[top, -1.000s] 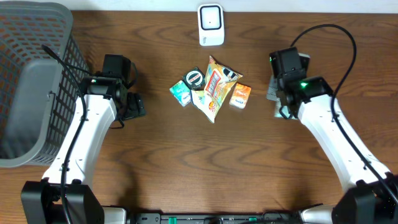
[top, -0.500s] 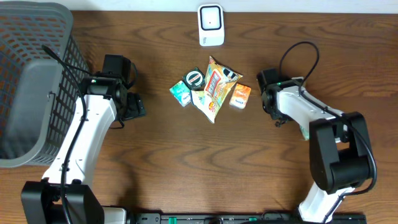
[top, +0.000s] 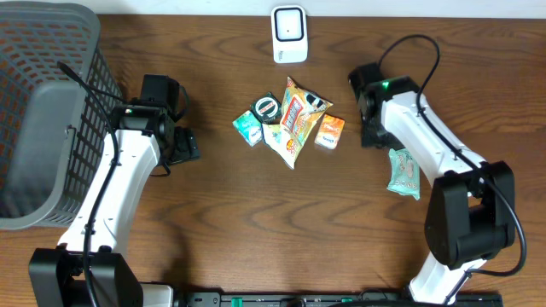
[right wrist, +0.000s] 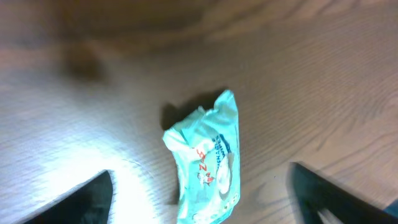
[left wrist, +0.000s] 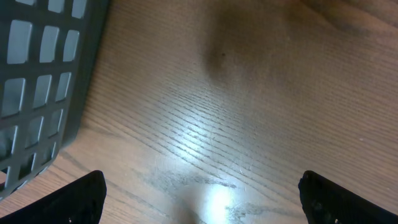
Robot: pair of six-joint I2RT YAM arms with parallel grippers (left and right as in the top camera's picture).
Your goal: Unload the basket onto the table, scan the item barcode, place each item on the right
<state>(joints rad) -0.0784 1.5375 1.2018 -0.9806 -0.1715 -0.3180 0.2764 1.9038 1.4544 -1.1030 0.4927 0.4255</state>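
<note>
Packet (right wrist: 205,162) lies loose on the table (top: 256,222) just ahead of the right gripper (right wrist: 208,193), jaws wide apart like the left gripper (left wrist: 211,199); a crumpling grasp could hide its barcode from the scanner (top: 289,34).

Mock shop checkout: barcode scanner (top: 289,34), shopping basket (top: 34,51), snack packets (top: 297,119).

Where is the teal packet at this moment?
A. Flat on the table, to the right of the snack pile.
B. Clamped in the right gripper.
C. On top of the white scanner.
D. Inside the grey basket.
A: the teal packet lies on the wooden table, apart from the snack pile, and the right gripper is open and holds nothing.
</note>
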